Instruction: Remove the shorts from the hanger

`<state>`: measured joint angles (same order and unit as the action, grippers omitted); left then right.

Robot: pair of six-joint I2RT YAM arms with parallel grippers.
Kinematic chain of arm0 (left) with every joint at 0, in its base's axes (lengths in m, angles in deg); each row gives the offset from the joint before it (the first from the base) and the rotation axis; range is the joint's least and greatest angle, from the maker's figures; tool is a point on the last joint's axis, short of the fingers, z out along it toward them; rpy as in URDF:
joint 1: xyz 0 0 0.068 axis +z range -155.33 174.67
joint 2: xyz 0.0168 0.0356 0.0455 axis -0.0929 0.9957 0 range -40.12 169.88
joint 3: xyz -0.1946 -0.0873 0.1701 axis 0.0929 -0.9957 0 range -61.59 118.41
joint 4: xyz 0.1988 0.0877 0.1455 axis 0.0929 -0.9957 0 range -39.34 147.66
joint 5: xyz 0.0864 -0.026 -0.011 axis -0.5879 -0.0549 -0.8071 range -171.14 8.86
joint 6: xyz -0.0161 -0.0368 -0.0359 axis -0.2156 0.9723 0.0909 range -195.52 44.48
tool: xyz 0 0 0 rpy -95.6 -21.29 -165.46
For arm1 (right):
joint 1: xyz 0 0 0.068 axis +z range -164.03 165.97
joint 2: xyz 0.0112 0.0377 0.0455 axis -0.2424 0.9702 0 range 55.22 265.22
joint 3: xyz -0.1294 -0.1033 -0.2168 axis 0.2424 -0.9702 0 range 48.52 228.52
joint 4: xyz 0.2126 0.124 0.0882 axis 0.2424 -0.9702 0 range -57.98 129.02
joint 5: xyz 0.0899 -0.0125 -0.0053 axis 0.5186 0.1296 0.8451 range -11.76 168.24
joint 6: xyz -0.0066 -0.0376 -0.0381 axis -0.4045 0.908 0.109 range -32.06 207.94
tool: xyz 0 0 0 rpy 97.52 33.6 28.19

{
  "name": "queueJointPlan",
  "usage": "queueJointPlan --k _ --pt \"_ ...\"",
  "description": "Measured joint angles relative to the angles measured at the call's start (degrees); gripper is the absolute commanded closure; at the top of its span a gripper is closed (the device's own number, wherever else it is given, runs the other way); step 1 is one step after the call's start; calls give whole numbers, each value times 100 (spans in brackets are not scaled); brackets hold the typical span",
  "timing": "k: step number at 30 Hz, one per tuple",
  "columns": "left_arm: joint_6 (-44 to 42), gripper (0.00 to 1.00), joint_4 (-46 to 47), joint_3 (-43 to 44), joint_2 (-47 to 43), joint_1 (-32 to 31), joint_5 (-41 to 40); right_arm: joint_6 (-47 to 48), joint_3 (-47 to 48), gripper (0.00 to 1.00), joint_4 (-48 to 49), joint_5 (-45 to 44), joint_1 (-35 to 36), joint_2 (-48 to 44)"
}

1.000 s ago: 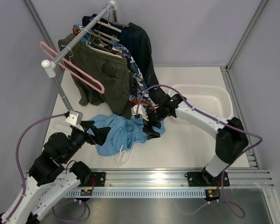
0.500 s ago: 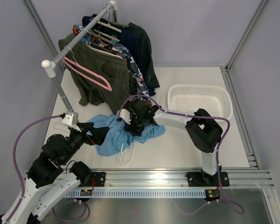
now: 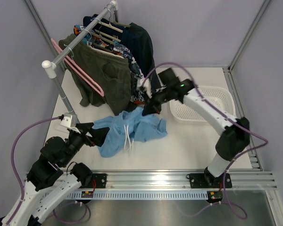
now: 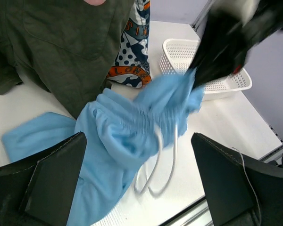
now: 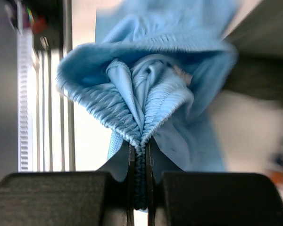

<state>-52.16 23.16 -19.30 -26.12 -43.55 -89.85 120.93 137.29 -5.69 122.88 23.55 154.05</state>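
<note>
Risen and swung back toward the clothes rack (image 3: pixel 60 55) within the last half-second, right gripper (image 3: pixel 145 109) pinched shut on the gathered waistband of the blue shorts (image 3: pixel 132 129).
Hoisted at one end only, remaining cloth sagging to the table (image 3: pixel 193 141), white drawstring hanging from the waistband, hanger already out. Left gripper (image 3: pixel 95 135) spread wide beside the near edge, holding nothing.
</note>
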Motion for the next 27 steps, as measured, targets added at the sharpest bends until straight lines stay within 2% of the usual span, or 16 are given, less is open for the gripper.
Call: queueJointPlan --k 3,7,11,14,17,22,27 --pt "-96 1 131 0 -15 0 17 -120 848 100 -225 619 -903 -743" --pt "-210 1 308 0 -15 0 92 -944 1593 100 63 1213 -2002 -1633" --pt "-321 1 514 0 0 0 208 -2430 1967 100 1252 1633 -3123 -2124" --pt "-411 1 634 0 52 0 297 -3506 2155 100 2286 1803 -4019 -2133" --pt "-485 1 745 0 166 0 393 -4129 2302 100 2879 1808 -4653 -2011" --pt "-557 1 872 0 302 0 518 -4415 2184 100 3145 1797 -5296 -1961" --pt "-610 1 894 2 372 0 579 -4105 1823 100 3014 1738 -5799 -1843"
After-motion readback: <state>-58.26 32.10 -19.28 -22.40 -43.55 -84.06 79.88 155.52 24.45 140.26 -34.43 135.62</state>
